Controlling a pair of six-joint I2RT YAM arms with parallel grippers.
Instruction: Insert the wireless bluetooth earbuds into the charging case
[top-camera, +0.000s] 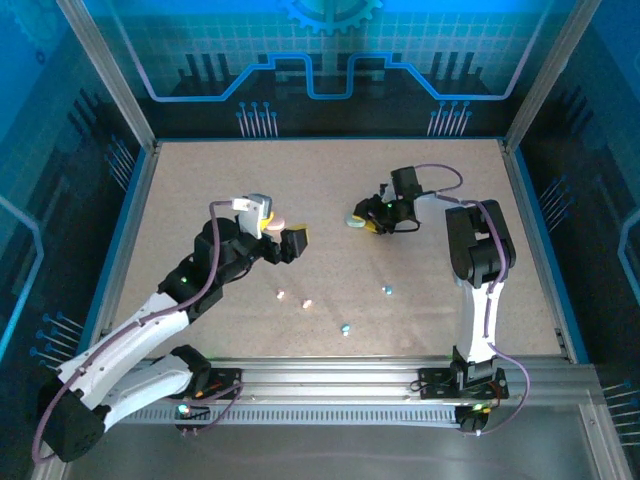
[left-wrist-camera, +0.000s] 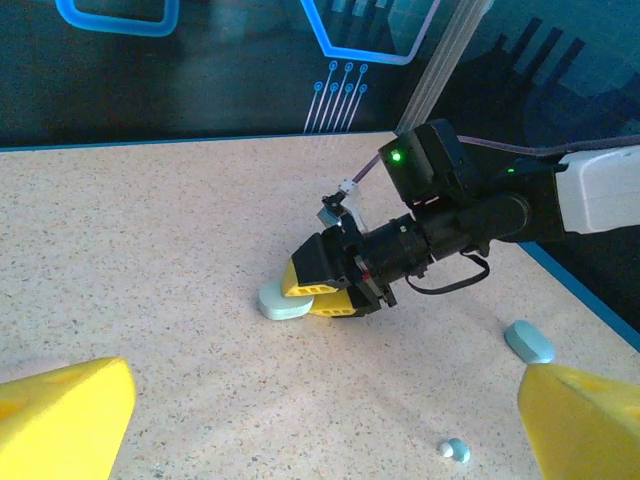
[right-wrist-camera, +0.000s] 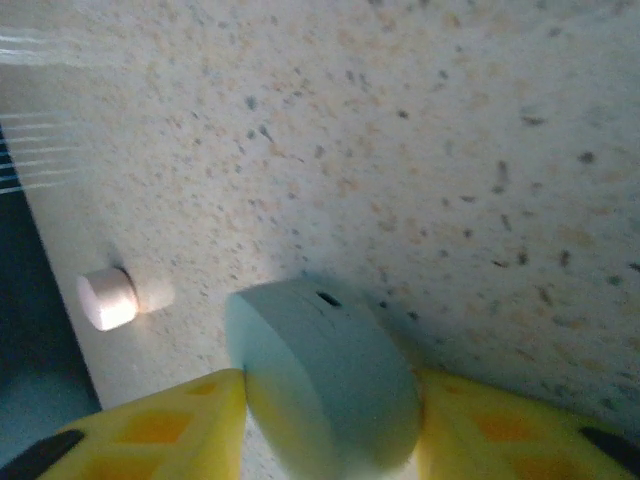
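From above, the pale teal case (top-camera: 355, 222), a smooth flattened oval, lies on the speckled chipboard table (top-camera: 200, 180) at the tips of the right gripper (top-camera: 368, 224). Four tiny glossy earbuds (top-camera: 307, 303) lie loose on the board, all nearer the arm bases than the case and well apart from it. Two are pinkish and lie to its left; two are teal (one almost straight toward the bases from it). The left gripper (top-camera: 283, 236) hangs left of the case, apart from it.

In the left wrist view, that gripper's blunt yellow fingertips (left-wrist-camera: 70, 415) sit in the two lower corners, spread wide with nothing between them. Beyond them the case lies flat, with the right gripper's yellow pads against its right side. A light-blue oval piece (left-wrist-camera: 528, 342) rests well right of the case.

In the right wrist view, the matte case, with a small dark slot in its face, sits between two yellow pads (right-wrist-camera: 150, 435), close against both. Whether they press it I cannot tell. A pink-white stub (right-wrist-camera: 108, 298), round-ended, lies just left of the case.
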